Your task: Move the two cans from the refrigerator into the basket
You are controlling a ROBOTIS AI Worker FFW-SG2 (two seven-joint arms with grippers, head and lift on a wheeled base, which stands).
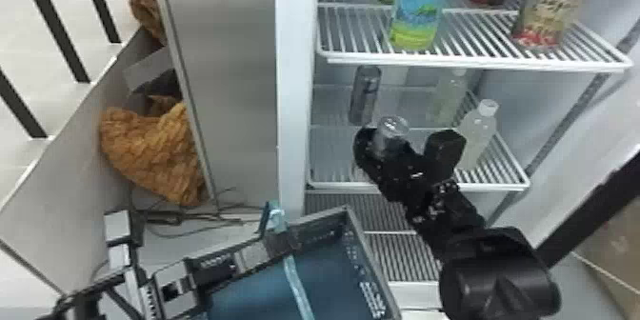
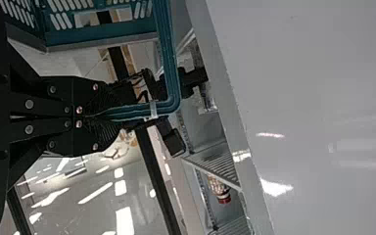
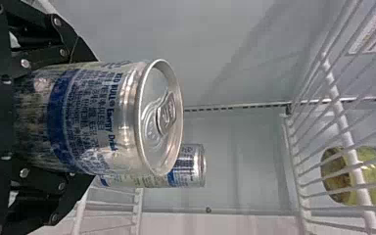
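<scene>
Held the nearer can [image 1: 391,132] clamped in the right tool [image 1: 388,152], at the front part of the refrigerator's middle shelf [image 1: 333,185]. Saw the farther can [image 1: 365,95] upright on that shelf, apart from the first and behind it, nearer the refrigerator's left wall [image 1: 295,105]. Kept the left tool [image 1: 278,243] closed together on the handle [image 2: 172,54] of the blue basket [image 1: 371,257], in front of the refrigerator and lower than the cans. Found two pale bottles [image 1: 478,128] to the right of the cans, and taller, colourful bottles [image 1: 421,7] on the shelf above.
</scene>
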